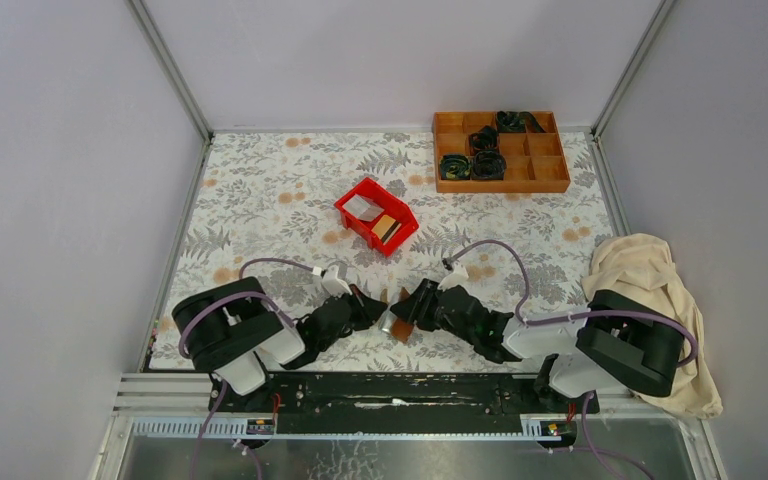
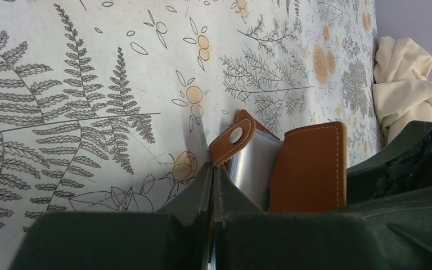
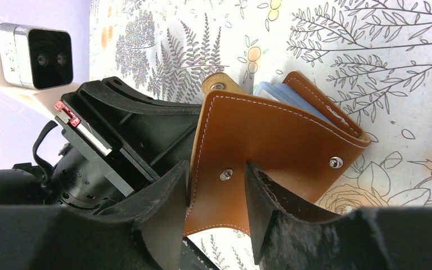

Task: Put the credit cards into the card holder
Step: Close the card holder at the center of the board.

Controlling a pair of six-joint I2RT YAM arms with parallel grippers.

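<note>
Brown leather card holder [image 3: 270,140] is held open and upright between both pincers. Two cards [image 1: 377,218] are seen lying in the red bin.

1. The top external view looks down from above and behind the arms over the whole table [image 1: 260,190].
2. Both wrist views look close along their own fingers, facing each other, sharing the card holder [image 2: 292,163].

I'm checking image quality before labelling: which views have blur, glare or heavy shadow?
Top external: even light, sharp, soft shadows under the arms. Left wrist: the left gripper is a dark, soft foreground mass; glare on the card holder lining. Right wrist: holder sharp, the right gripper near-black, without detail.
</note>
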